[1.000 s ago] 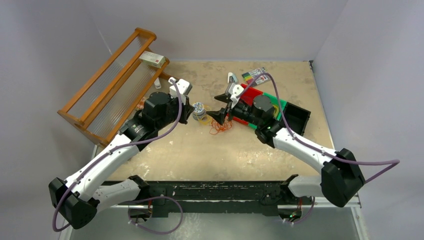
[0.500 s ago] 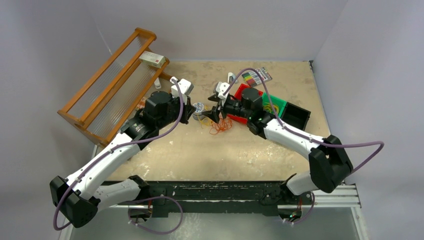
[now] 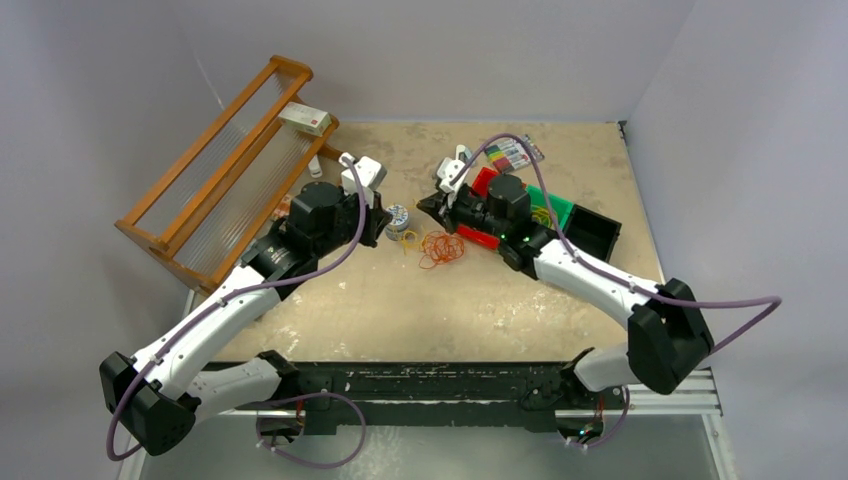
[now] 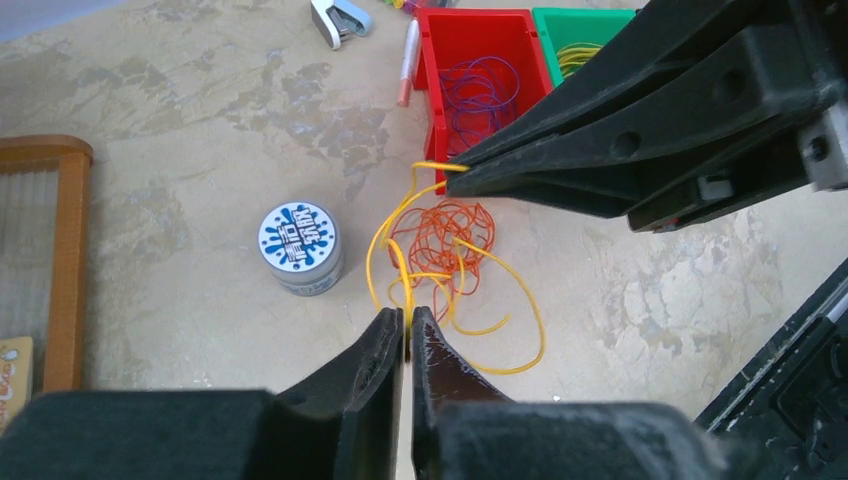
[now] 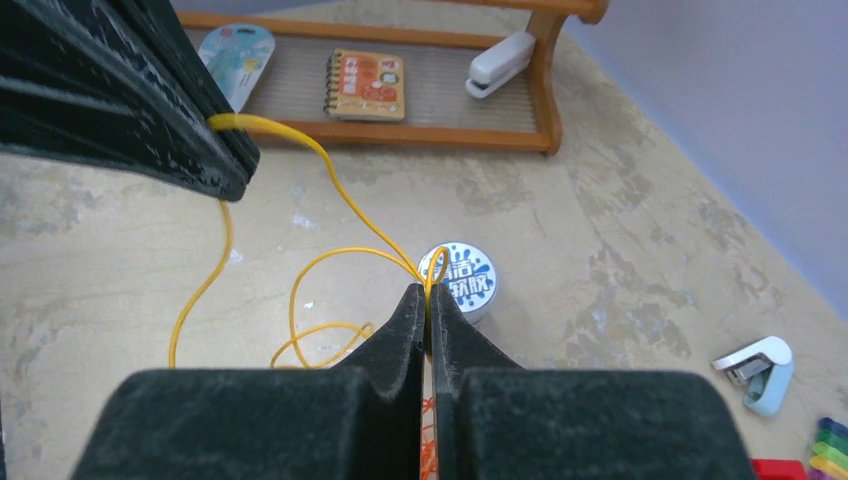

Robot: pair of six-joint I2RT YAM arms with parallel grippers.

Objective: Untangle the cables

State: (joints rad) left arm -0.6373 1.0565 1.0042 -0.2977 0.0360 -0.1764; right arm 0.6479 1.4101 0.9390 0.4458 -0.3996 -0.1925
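The cables lie as a tangle in the middle of the table: a knot of thin orange loops (image 4: 447,232) (image 3: 441,250) with yellow strands (image 4: 374,262) running through and out of it. My left gripper (image 4: 406,316) (image 3: 386,224) is shut on one yellow strand in the air, left of the tangle. My right gripper (image 5: 428,291) (image 3: 433,203) is shut on a yellow strand (image 5: 338,195) too, held above the table. In the right wrist view that strand runs from my right fingertips up to the left gripper's tip (image 5: 236,150). No dark red strand can be made out.
A small round tin with a blue-and-white lid (image 4: 300,243) (image 5: 462,282) stands just left of the tangle. A red bin (image 4: 433,110) with purple loops and a green bin (image 4: 545,45) sit behind it. A wooden rack (image 3: 215,165) stands far left, and a stapler (image 5: 757,372) and a pen (image 4: 408,62) lie near the bins.
My right gripper was open over the tangle; it has shut on a yellow strand. The left arm has barely moved.
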